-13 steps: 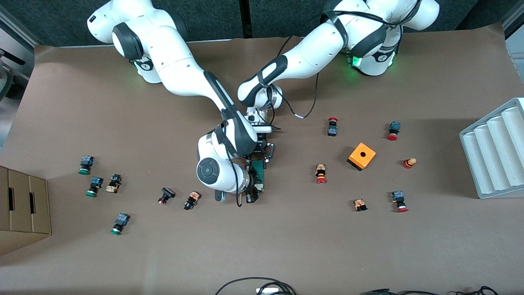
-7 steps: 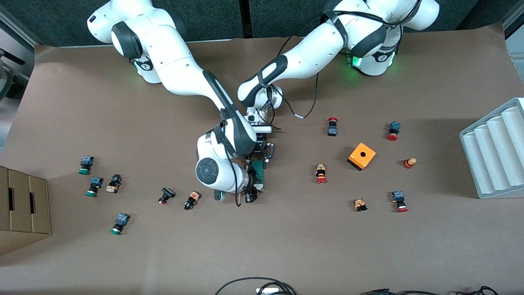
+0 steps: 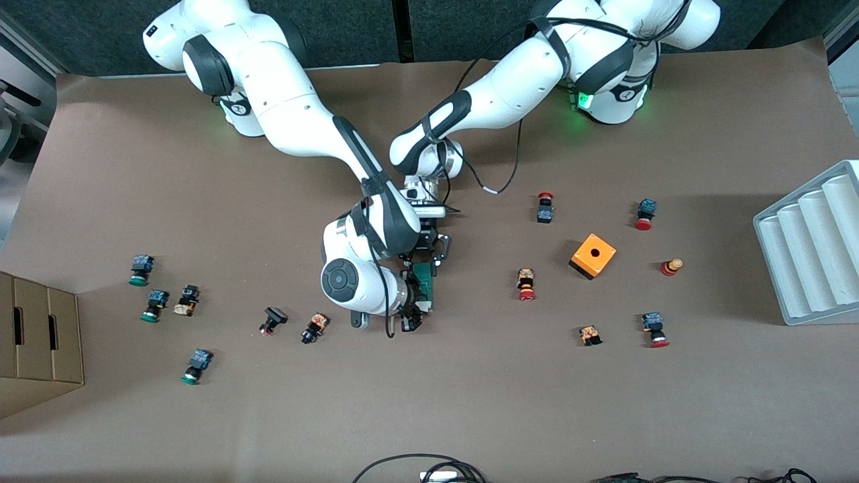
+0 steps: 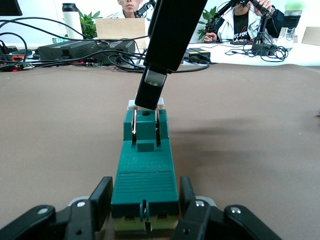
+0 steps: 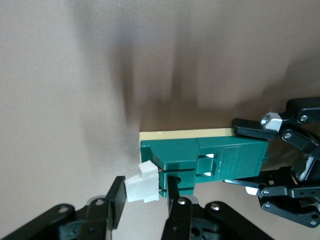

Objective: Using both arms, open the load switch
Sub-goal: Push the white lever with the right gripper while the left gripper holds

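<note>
The load switch (image 3: 425, 278), a narrow dark-green block on a pale base, lies flat at mid-table. My left gripper (image 3: 429, 258) is shut on the block's end toward the robots' bases, one finger on each long side (image 4: 145, 202). A white lever piece (image 5: 141, 188) sticks out of the block's end nearer the front camera. My right gripper (image 3: 416, 312) is part open around that lever, which sits between its two black fingers (image 5: 145, 197). In the right wrist view the left gripper (image 5: 250, 156) holds the green body (image 5: 220, 160). The right gripper's finger (image 4: 150, 90) hides most of the lever in the left wrist view.
An orange cube with a hole (image 3: 593, 255) and red-capped push-buttons (image 3: 526, 284) lie toward the left arm's end. Green-capped buttons (image 3: 139, 270) and a black one (image 3: 314, 328) lie toward the right arm's end. A cardboard box (image 3: 37, 342) and a white ribbed tray (image 3: 812, 245) flank the table.
The right arm's wrist has edged very slightly toward the right arm's end of the table. Both grippers and the switch look the same.
</note>
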Robot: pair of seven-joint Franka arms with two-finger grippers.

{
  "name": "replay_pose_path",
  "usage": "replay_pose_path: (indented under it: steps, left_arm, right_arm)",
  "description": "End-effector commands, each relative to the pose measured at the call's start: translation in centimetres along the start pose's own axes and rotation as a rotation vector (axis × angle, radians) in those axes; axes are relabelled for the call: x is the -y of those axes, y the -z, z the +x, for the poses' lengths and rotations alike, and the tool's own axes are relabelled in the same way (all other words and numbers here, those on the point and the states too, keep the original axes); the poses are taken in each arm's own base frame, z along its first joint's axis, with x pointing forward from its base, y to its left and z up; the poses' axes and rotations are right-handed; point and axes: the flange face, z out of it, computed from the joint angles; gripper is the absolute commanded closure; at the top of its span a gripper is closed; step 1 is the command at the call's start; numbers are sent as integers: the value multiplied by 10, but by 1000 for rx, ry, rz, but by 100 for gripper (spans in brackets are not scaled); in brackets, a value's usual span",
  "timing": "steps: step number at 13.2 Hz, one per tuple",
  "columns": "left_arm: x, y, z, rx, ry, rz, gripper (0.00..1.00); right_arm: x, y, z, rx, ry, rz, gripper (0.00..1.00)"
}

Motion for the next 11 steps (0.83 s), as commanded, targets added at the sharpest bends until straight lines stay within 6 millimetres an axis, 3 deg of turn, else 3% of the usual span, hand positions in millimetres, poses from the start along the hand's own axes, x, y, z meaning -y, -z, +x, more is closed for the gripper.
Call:
replay_pose_path:
  steps: [1,4,11]
  left_arm:
    - [-5,-2,0,-26,-12,-4,39]
    - [-5,-2,0,-26,-12,-4,39]
    - [-5,-2,0,-26,-12,-4,39]
  right_arm:
    - [-7,0,-4,22,-14,-11,62]
    - [-13,-10,-4,26,-15,-37,63]
    - [-15,-6,-4,29,-18,-51,64]
